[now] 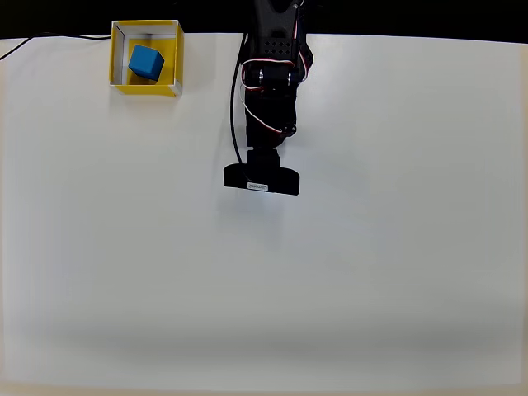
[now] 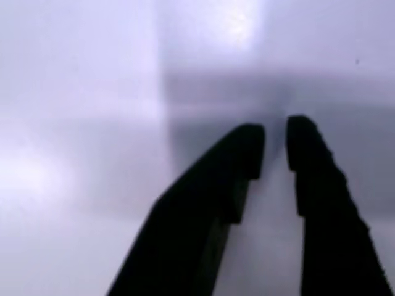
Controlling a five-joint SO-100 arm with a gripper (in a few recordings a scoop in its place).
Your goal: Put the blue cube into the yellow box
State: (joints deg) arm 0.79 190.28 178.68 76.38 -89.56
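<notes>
In the overhead view the blue cube point(image 1: 146, 63) lies inside the yellow box point(image 1: 176, 58) at the table's far left corner, resting on the box floor. The black arm point(image 1: 268, 91) is folded at the far middle of the table, well to the right of the box and apart from it. In the wrist view my gripper point(image 2: 276, 145) points down at bare white table. Its two dark fingers point(image 2: 321, 203) stand almost together, with a thin slit and nothing between them.
The white table point(image 1: 264, 280) stretches wide in front of the arm. A thin black cable point(image 1: 25, 45) runs along the far left edge behind the box. The far edge of the table lies just behind the box and the arm's base.
</notes>
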